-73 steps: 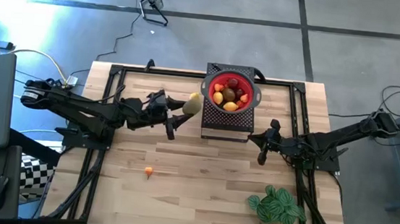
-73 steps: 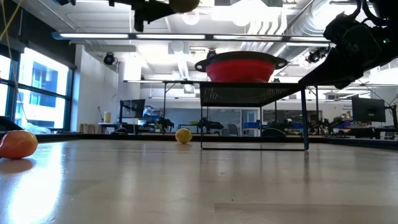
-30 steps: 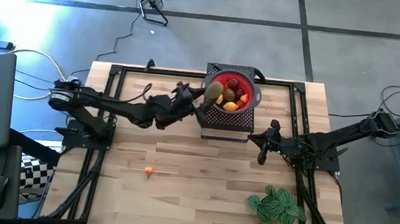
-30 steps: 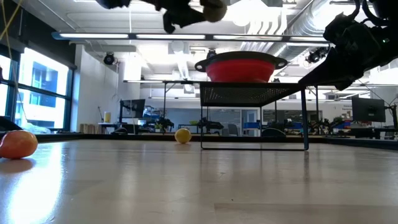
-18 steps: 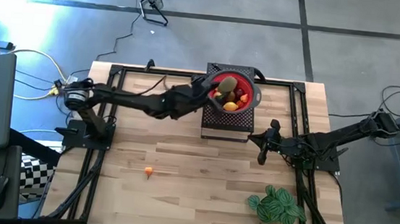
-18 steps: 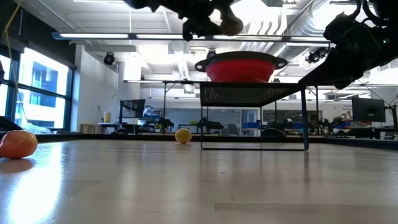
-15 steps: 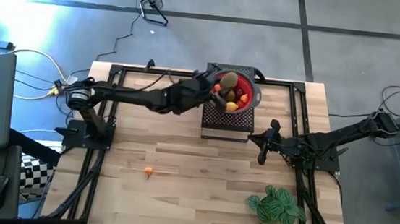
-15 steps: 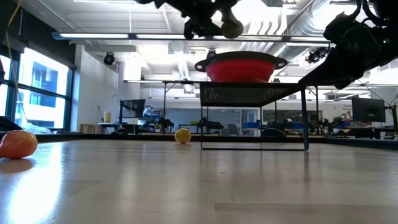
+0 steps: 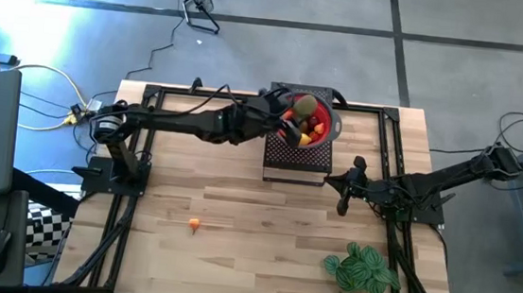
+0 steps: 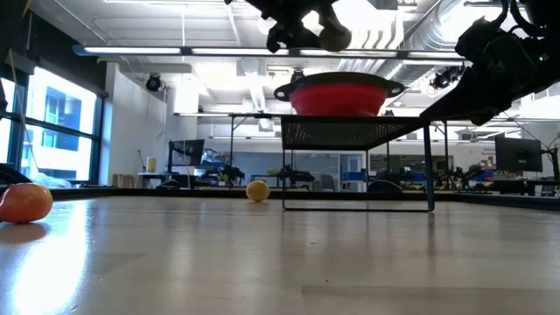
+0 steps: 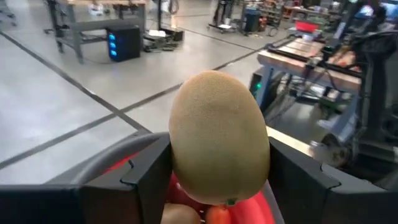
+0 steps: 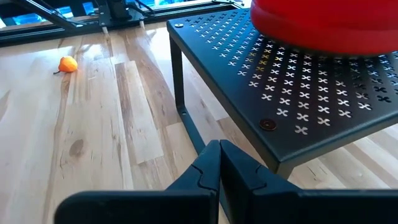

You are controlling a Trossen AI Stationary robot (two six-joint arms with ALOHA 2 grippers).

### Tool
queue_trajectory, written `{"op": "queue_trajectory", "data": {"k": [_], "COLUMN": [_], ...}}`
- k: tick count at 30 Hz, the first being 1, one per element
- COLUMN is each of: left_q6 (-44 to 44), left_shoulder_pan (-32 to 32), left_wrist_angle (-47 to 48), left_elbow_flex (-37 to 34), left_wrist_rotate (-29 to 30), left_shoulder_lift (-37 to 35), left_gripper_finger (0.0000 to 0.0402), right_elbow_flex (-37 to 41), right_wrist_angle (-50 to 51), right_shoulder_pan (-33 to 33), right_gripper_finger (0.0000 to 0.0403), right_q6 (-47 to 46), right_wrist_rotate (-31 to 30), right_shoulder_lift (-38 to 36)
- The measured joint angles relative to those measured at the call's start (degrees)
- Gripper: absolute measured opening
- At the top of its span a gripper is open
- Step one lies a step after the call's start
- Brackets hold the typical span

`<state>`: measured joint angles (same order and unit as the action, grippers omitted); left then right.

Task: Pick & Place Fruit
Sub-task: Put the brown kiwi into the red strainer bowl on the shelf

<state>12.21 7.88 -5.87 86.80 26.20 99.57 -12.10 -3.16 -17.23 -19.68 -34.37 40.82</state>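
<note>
The left pincer point(image 9: 295, 107) has carried the kiwi point(image 9: 304, 106) from beside the rack to over the red bowl point(image 9: 328, 120), still gripping it; release comes next. The right pincer point(image 9: 344, 194) waits shut above the tabletop point(image 9: 253, 241).

no readable text, labels, brands or numbers anywhere in view

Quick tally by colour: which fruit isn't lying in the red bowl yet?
Orange fruit, on the table: 1
Yellow fruit, on the table: 1
Brownish-green fruit, in the left gripper above the red bowl: 1
Total: 3
</note>
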Motion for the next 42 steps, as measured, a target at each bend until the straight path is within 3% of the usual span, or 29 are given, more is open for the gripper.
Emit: {"op": "queue_trajectory", "data": {"k": [6, 13, 25, 42], "left_q6": [0.95, 1.69, -0.14, -0.16], "left_shoulder_pan": [0.00, 0.00, 0.02, 0.04], "left_wrist_angle": [-0.90, -10.15, 2.08, 4.84], "left_elbow_flex": [-0.02, 1.03, 10.64, 10.91], "left_wrist_rotate": [-0.71, -3.36, -2.90, 2.64], "left_shoulder_lift": [1.26, 7.12, 12.02, 13.80], "left_gripper_finger": [0.0225, 0.0225, 0.0225, 0.0225], "right_elbow_flex": [0.00, 0.00, 0.04, 0.04], "right_wrist_angle": [0.02, 0.47, 1.63, 2.51], "right_shoulder_pan": [0.01, 0.00, 0.01, 0.00], "right_gripper_finger": [0.0002, 0.0002, 0.0002, 0.0002], "right_q6": [0.00, 0.00, -1.60, -1.73], "right_wrist_rotate": [0.00, 0.01, 0.00, 0.00], "right_shoulder_lift": [0.01, 0.02, 0.02, 0.02]}}
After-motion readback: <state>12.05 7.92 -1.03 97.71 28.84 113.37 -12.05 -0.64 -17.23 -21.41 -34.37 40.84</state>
